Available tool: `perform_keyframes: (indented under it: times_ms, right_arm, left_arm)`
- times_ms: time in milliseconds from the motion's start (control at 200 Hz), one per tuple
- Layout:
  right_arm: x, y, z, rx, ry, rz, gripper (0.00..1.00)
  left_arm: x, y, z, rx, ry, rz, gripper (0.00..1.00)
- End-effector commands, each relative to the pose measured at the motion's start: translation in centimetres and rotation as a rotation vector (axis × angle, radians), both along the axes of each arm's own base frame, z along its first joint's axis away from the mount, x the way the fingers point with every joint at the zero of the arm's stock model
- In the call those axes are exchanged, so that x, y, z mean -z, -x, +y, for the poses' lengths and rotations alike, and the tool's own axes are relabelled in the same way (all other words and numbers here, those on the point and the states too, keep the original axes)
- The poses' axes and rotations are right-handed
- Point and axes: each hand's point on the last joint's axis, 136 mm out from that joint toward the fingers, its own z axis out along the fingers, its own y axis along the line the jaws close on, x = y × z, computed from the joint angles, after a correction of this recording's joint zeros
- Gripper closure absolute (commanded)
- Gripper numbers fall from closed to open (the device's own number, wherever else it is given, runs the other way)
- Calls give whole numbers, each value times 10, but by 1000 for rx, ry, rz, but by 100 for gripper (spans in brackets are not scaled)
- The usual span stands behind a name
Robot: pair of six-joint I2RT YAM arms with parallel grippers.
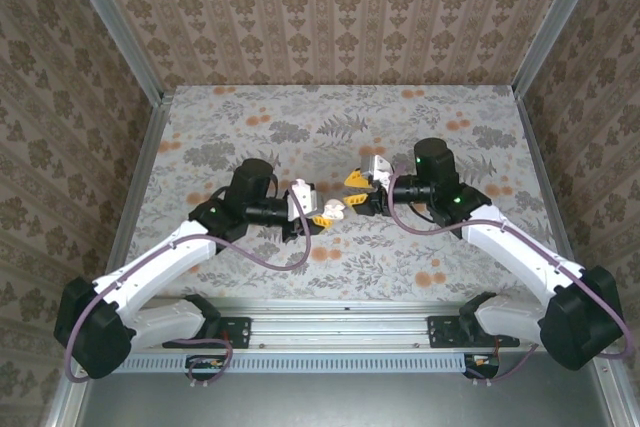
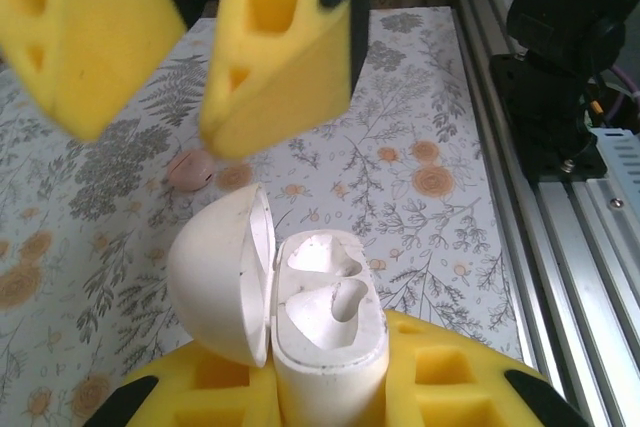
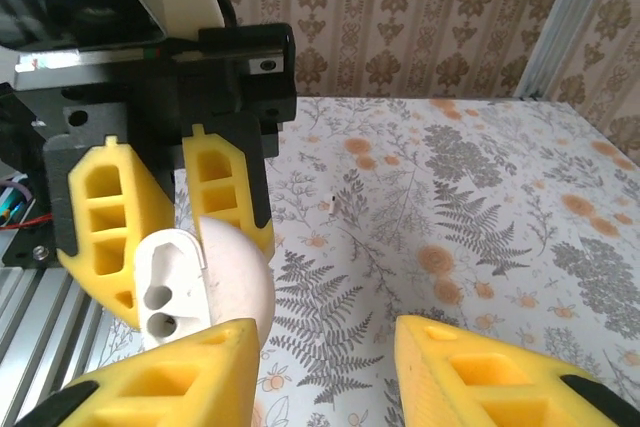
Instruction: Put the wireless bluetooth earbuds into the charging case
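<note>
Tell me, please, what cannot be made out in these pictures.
1. Case sockets, left wrist view: white on white, unclear whether filled.
2. Pink item, same view: small, blurred, unidentifiable.
3. Right gripper, right wrist view: fingers cut off by bottom edge.

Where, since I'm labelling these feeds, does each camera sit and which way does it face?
Top external: above and behind, looking down on the table; left arm, right arm, left hand, right hand.
Left wrist: on the left arm, looking past its own fingers and the held open charging case at the right hand.
Right wrist: on the right arm, looking over its open fingers back at the left hand.
Shared: both wrist views show the case.
</note>
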Motion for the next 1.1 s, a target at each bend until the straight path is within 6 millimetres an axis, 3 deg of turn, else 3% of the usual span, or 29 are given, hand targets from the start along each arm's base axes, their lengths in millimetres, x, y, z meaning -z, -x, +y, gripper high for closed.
perform_keyframes:
  times_ms: [0,190,565,890,1095]
  right_arm:
    - [-14,1,-6,39,-42,-24,58]
    - [-11,-6,-16,147,-74,-1,57]
    - [21,-19,-26,291,-81,136,56]
    - [44,-20,-23,322,-47,226,56]
    - [45,-18,-13,299,-26,250,56]
  left_arm:
    - [-7,-11,3,-75,65,-2,83]
    - [-1,-35,13,-237,111,15,84]
    - [9,-73,45,-501,144,61,84]
    - [10,-94,81,-655,146,64,85]
    - [10,-100,92,-696,150,76,85]
